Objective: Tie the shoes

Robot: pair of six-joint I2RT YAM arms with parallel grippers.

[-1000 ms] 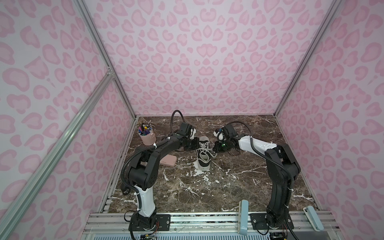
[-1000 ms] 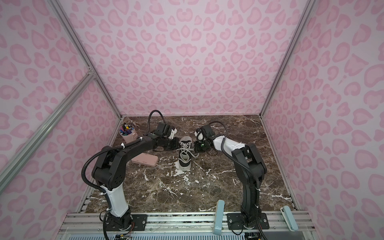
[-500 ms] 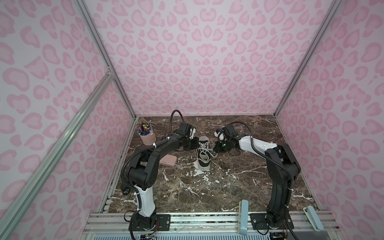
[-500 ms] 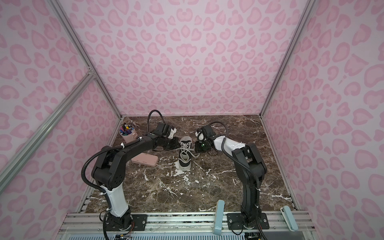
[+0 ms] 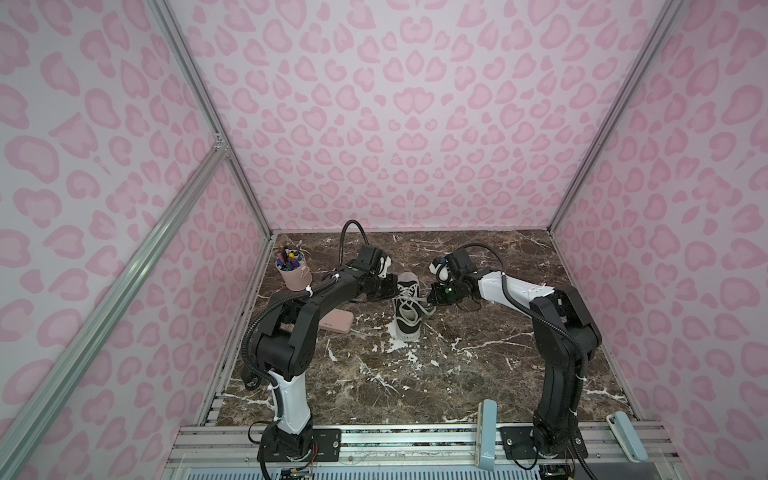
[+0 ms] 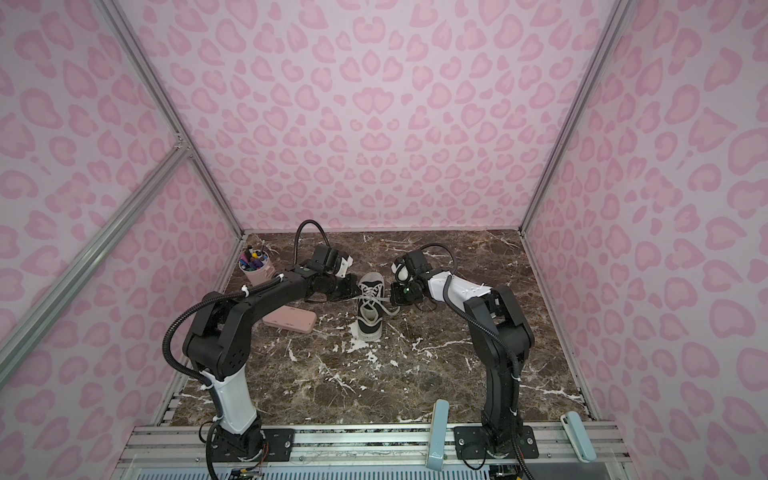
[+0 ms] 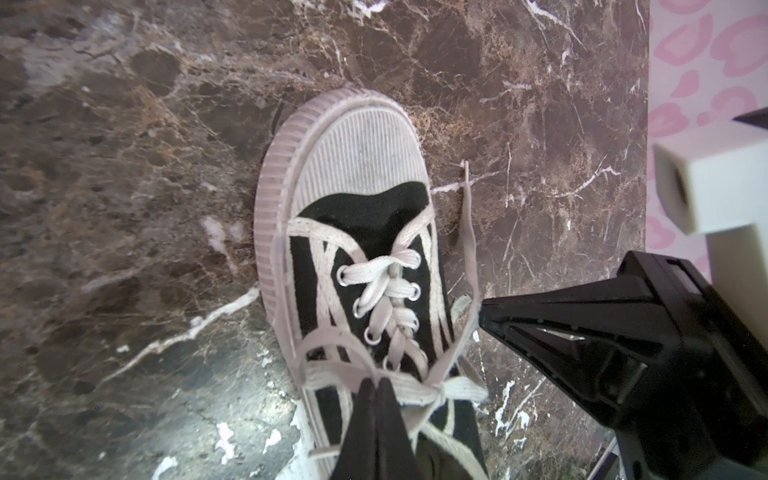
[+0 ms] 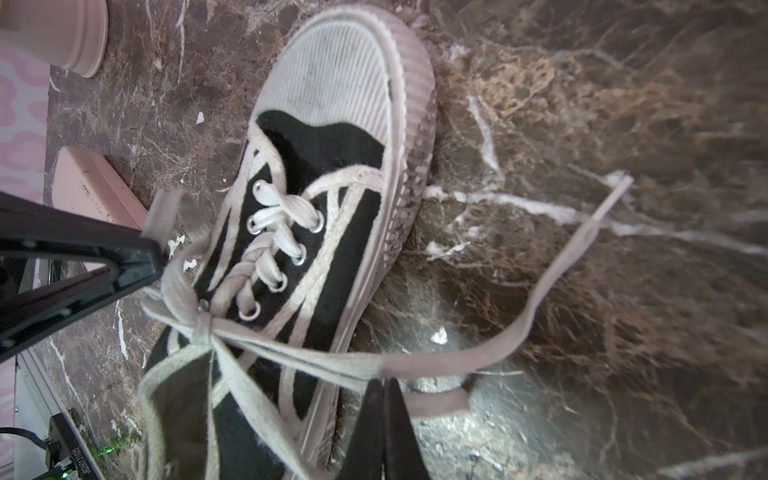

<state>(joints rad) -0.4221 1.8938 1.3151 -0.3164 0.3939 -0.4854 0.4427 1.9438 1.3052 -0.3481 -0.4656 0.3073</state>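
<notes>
Black canvas sneaker (image 5: 406, 316) sits on the marble desk (image 5: 457, 374). Left jaws and right jaws each pinch its white laces (image 7: 376, 284).

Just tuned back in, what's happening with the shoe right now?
Both arms are on the laces of the black sneaker, sitting upright mid-table. The left gripper is shut on the laces on its side of the shoe. The right gripper is shut on them on the opposite side, each strand stretched out from a small knot at the top eyelets. A loose lace end lies on the marble tabletop. The bow does not look finished.
</notes>
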